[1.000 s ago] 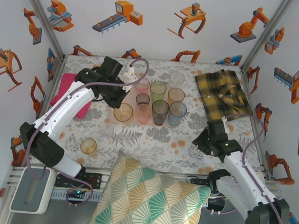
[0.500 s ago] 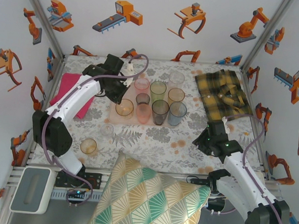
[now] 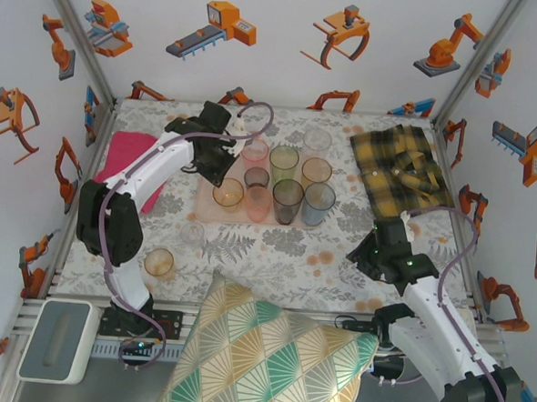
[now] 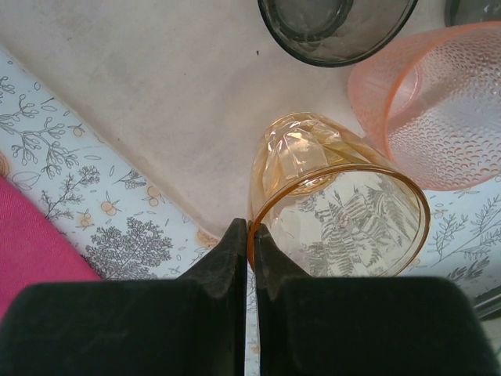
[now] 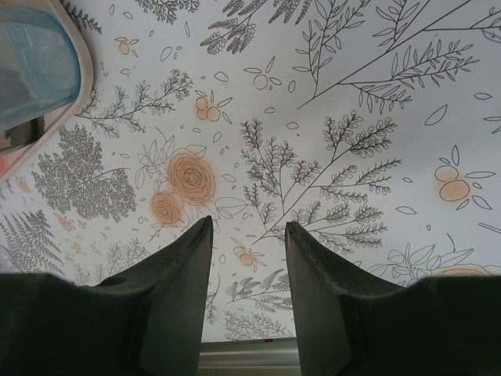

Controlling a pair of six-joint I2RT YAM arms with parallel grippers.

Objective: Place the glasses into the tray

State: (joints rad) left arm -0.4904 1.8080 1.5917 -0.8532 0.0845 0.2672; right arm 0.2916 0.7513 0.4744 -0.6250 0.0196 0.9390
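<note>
Overhead camera: high behind my bases, tilted down, far from tray (image 3: pixel 240 216); whole table (image 3: pixel 274 256) framed. Left wrist camera: peers past my left fingers (image 4: pixel 227 258), very near, above tray's left end; shares tray and amber glass (image 4: pixel 337 211) with overhead. Right wrist camera: past my right fingers (image 5: pixel 184 274), low over table, near-right of tray; tray corner at upper left.

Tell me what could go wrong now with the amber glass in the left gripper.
1. The left gripper pinches only the rim of the amber glass; it may slip or swing.
2. It is near the edge of the tray, so it could end half off and tip.
3. The pink glass stands close beside it and might get knocked.
</note>
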